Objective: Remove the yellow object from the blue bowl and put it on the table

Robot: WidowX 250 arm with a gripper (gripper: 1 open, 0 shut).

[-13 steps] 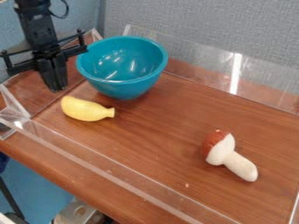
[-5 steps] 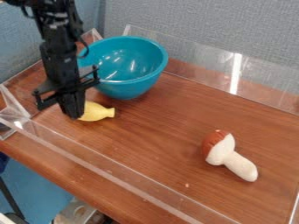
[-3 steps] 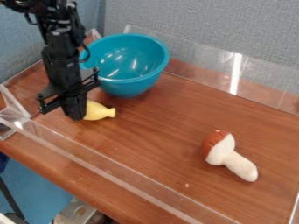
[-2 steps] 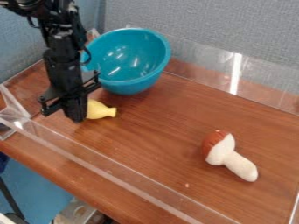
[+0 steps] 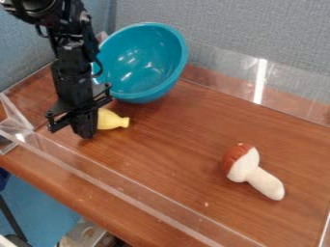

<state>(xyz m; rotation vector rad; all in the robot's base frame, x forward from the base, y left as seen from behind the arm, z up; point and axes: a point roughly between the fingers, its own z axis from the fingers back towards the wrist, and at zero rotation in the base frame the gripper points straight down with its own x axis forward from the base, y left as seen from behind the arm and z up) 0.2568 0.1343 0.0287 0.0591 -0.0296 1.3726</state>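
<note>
Yellow banana toy is lying on the wooden table, right in front of the blue bowl and not inside it. Only its right part with the small pointy tip is showing, because the black gripper is standing in front of its left part. The gripper is pointing straight down and its tips are sitting low, close to the table, right at the toy. Its fingers are squeezed all the way together. I cannot tell if they are holding the toy or just touching it.

The blue bowl is tipping up on its side, so its open mouth is facing toward the left and a bit forward. The black arm is standing right by the bowl's left rim.

A mushroom toy with a brown cap and a pale stem is lying on its side, well apart from the others, over on the right of the table. Low clear plastic walls are running around the table's edges.
</note>
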